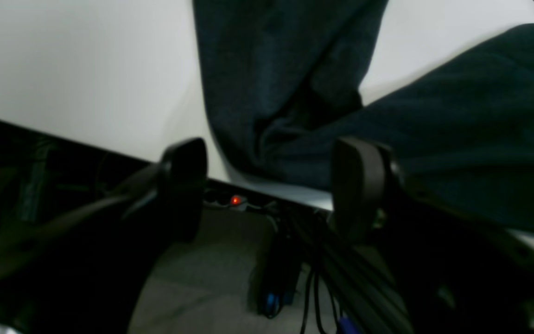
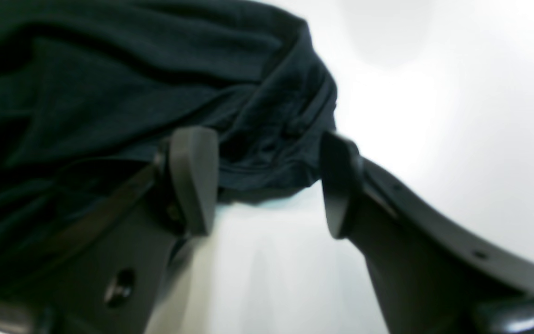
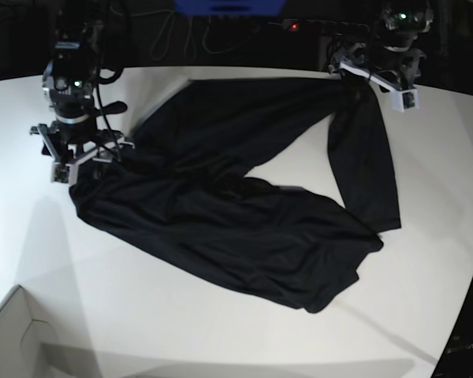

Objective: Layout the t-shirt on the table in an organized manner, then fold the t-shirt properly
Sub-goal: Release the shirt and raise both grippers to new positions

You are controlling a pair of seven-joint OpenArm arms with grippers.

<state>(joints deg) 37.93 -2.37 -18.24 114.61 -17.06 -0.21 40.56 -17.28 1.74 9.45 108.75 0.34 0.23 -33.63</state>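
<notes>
The black t-shirt [image 3: 236,213] lies spread but creased on the white table [image 3: 181,315]; one long strip runs down the right side. My left gripper [image 3: 355,79] hovers over the shirt's far right corner, at the table's far edge. In the left wrist view, this gripper [image 1: 271,185] is open with nothing between the fingers, and the t-shirt [image 1: 285,69] lies just beyond them. My right gripper [image 3: 83,161] is at the shirt's left corner. In the right wrist view it [image 2: 264,185] is open, and a bunched edge of the t-shirt [image 2: 109,83] reaches the gap between its tips.
A white box corner [image 3: 16,339] sits at the near left. Past the table's far edge are a power strip with a red light [image 1: 234,200], cables [image 1: 313,287] and a blue object [image 3: 229,6]. Bare tabletop [image 2: 457,116] lies to the left of the right gripper.
</notes>
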